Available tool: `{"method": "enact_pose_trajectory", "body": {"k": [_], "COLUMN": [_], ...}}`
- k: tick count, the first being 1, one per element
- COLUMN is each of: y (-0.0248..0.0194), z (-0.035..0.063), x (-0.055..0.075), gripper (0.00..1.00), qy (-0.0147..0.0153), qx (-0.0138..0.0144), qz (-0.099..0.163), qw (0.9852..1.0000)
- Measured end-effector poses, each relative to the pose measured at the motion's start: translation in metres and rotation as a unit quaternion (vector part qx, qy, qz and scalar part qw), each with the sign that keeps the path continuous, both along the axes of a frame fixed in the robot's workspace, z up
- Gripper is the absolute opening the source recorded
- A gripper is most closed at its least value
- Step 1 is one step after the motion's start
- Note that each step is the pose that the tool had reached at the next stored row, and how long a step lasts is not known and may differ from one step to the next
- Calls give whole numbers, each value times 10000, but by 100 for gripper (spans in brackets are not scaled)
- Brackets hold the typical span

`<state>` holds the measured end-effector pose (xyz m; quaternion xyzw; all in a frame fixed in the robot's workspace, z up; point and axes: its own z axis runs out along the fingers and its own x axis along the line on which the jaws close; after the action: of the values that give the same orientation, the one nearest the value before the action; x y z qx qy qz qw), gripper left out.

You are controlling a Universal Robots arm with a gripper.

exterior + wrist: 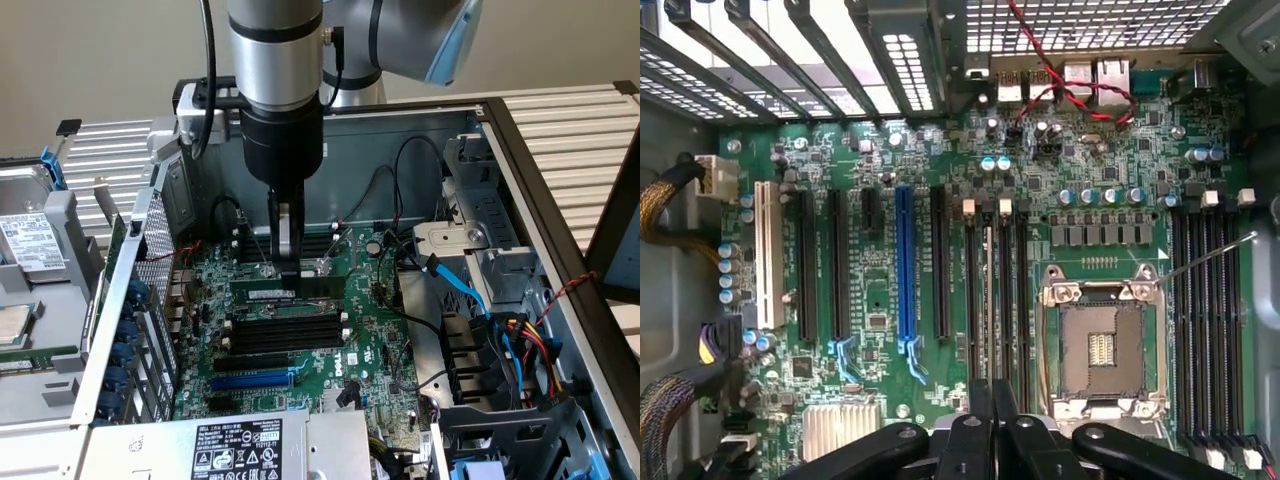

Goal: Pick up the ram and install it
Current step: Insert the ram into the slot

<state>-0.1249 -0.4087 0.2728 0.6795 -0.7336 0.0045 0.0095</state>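
Slatted white bench (580,110) carrying an open computer case (515,170), board facing up; plain wall (100,50) behind.

Exterior view's left: hard drive (35,245) on a swung-out carrier; then a row of blue clips (130,345) at the case edge.

Centre: green motherboard (375,340); arm comes straight down over it; the gripper (289,285) has its fingers drawn together on the ram (270,293). The stick stands on edge along a memory slot, white label toward the camera, its visible length reaching about equally far to both sides of the fingers. Just beside it, nearer the camera, empty black slots (285,335) with white end latches (346,330); past those, the blue expansion slot (250,382).

Exterior view's right: blue data cable (465,290); drive cage (480,250); bundle of coloured wires (535,350).

Wrist view: ram edge-on, a thin pale line running along the slot row into the seam between the fingers.

Judgement: pick-up done; step in hand is seating the stick. How deep it sits, cannot tell; the latches at its own slot are too small to read. Seating calls for a straight push down, stick square to the slot, pressure even so neither end rides up.
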Motion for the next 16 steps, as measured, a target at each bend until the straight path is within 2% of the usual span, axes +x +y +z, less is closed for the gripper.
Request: {"method": "enact_pose_trajectory", "body": {"k": [11,16], "y": [-13,-23], "z": [-196,-247], "x": [-51,-49], "gripper": [12,12], "qy": [0,0], "qx": [0,0], "qz": [-39,-39], "qw": [10000,10000]}}
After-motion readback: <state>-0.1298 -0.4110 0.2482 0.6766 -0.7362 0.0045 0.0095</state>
